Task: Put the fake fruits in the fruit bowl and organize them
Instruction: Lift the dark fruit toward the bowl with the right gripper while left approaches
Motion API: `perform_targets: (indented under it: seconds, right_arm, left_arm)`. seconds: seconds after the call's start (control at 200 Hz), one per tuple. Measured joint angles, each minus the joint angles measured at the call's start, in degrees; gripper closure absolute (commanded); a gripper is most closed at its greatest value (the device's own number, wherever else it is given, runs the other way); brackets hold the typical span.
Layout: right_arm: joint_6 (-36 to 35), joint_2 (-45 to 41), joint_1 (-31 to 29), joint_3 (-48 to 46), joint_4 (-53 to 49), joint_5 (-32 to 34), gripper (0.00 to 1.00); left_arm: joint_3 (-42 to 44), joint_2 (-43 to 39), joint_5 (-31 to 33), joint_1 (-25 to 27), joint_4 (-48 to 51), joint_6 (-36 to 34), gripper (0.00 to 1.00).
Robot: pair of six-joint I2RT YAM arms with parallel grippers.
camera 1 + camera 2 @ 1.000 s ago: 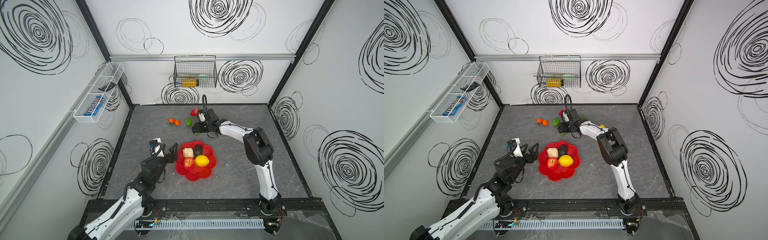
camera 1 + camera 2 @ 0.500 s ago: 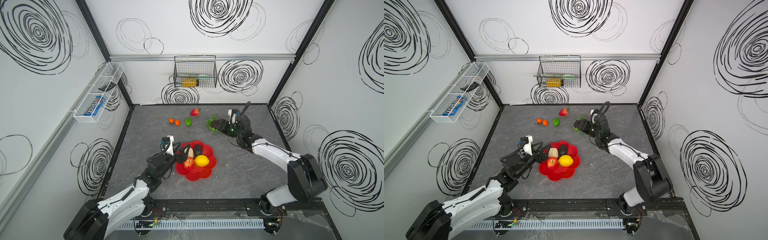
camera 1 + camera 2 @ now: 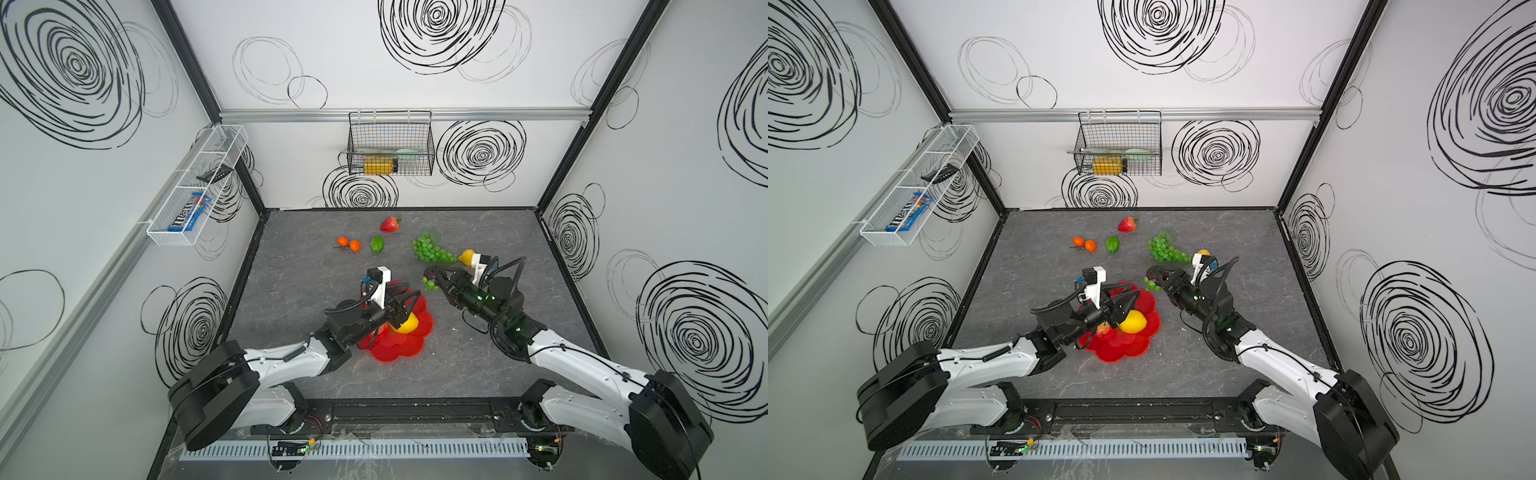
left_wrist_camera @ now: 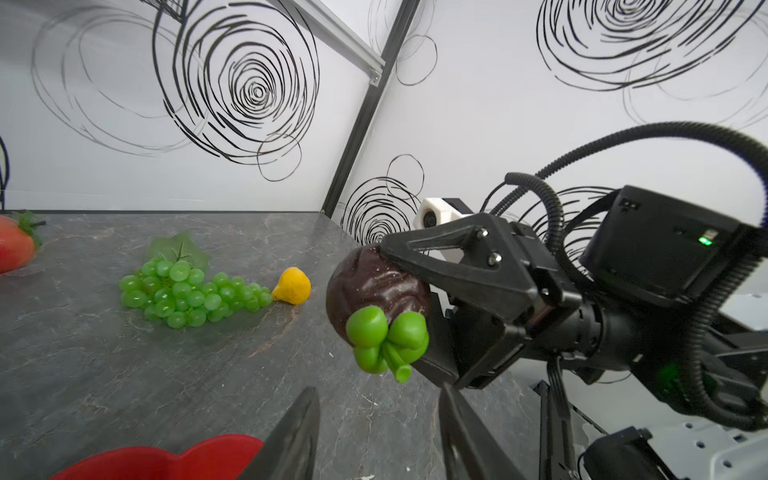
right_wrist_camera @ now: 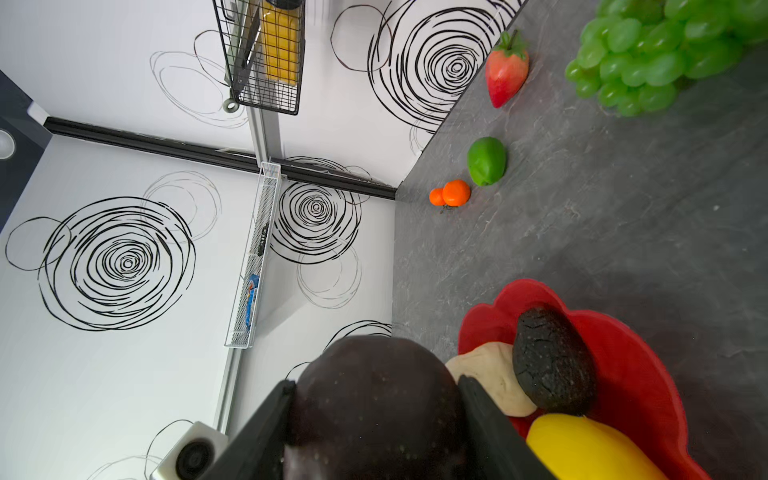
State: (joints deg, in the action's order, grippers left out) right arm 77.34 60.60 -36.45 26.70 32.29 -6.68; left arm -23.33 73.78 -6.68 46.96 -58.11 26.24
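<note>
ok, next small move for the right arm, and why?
Probably hold the right gripper about where it is, beside the fruit bowl, so the left one can take its fruit. It's shut on the dark purple fruit, off the table just outside the rim; the left gripper hovers open above the lemon, crowding the far side.

red apple (image 3: 1104,329) mostly hidden under left gripper (image 3: 1130,306), pear (image 3: 1203,252) half hidden

"m&m's" on blue candy packet (image 3: 188,214)
</note>
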Motion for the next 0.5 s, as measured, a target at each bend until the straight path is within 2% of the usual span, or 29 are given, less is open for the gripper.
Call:
perform_targets:
  seconds: [0.31,0.5]
  right_arm:
    - [2.4,-0.8,-1.2,-1.2,0.2,2.7,0.44]
    - [2.6,-0.8,-2.1,-1.2,0.2,3.4,0.44]
  left_arm:
    - [-0.6,2.8,-0.4,1.2,-1.9,-0.1,0.66]
    - [-1.2,3.8,-0.3,1.7,-1.9,-0.2,0.68]
